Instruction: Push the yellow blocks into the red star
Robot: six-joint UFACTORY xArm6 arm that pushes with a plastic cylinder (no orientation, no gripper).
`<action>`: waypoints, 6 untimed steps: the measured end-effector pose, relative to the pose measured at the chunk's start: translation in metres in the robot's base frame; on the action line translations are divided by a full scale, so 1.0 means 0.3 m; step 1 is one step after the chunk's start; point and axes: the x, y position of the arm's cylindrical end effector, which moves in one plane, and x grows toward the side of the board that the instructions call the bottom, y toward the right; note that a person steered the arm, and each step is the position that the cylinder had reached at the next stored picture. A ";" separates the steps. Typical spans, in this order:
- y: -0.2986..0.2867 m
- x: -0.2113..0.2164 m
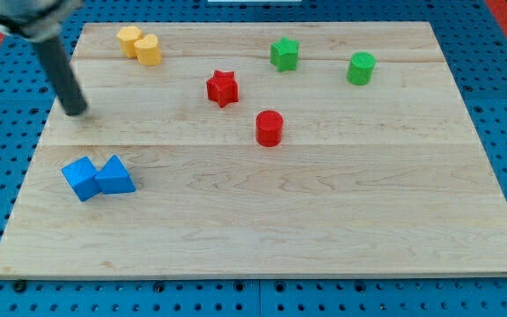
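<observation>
Two yellow blocks sit touching each other at the view's top left: a yellow hexagon-like block (pixel 129 39) and a yellow heart (pixel 149 49) just right of it. The red star (pixel 223 88) lies right of and below them, with bare board between. My tip (pixel 77 111) rests on the board at the view's left, below and left of the yellow blocks, touching no block.
A red cylinder (pixel 269 128) lies below and right of the red star. A green star (pixel 284 54) and a green cylinder (pixel 361 68) are at the top right. Two blue blocks (pixel 81 179) (pixel 114 176) touch at lower left. The wooden board (pixel 324 220) ends at blue pegboard.
</observation>
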 end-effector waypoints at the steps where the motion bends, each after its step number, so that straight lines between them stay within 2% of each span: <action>1: -0.081 -0.192; 2: -0.046 -0.439; 3: -0.027 -0.560; 5: 0.362 -0.416; 6: 0.409 -0.344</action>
